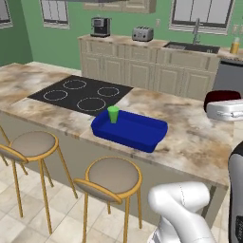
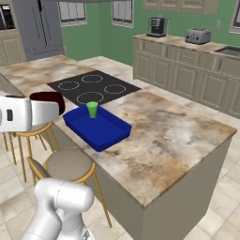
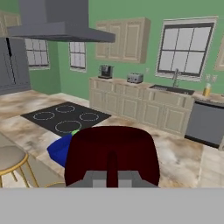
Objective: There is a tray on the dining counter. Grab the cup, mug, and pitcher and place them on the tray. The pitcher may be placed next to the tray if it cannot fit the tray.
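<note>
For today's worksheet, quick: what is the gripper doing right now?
Gripper: shut on the dark red mug, held up in the air, short of the blue tray.

Green walls (image 1: 61, 40), beige cabinets (image 1: 142, 69), gold-legged stools (image 1: 33, 144)

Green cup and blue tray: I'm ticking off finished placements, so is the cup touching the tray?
Touching. In the left base view the green cup stands upright with its base on the floor of the blue tray, near its far-left corner.
</note>
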You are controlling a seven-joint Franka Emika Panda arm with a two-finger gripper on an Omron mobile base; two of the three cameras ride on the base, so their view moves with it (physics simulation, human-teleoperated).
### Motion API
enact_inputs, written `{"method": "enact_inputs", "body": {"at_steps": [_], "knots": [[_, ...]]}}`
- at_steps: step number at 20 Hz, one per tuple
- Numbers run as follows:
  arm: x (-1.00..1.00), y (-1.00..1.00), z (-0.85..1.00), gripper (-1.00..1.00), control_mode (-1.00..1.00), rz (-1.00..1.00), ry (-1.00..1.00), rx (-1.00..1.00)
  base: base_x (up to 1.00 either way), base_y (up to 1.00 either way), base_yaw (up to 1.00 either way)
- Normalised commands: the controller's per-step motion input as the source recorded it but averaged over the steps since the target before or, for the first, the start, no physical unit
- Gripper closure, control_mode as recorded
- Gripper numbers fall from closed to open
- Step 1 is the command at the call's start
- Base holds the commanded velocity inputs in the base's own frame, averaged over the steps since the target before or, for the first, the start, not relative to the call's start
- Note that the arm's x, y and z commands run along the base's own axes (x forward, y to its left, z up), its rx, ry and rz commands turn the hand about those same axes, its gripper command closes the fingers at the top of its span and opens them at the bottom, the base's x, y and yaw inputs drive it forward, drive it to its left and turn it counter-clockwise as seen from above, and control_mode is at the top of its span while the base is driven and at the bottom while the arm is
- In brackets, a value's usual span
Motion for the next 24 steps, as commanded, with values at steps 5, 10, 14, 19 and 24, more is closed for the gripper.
{"method": "enact_inputs", "body": {"at_steps": [5,10,14,19,24], "knots": [[0.0,0.0,0.0,1.0,1.0,0.0,0.0,0.0,0.51,0.22,-0.15],[0.0,0.0,0.0,1.0,1.0,0.0,0.0,0.0,0.31,0.37,-0.11],[0.0,0.0,0.0,1.0,1.0,0.0,0.0,0.0,0.06,0.19,-0.04],[0.0,0.0,0.0,1.0,1.0,0.0,0.0,0.0,0.0,0.0,0.0],[0.1,0.04,-0.03,1.0,-1.0,0.0,0.01,0.0,0.0,0.0,0.0]]}}
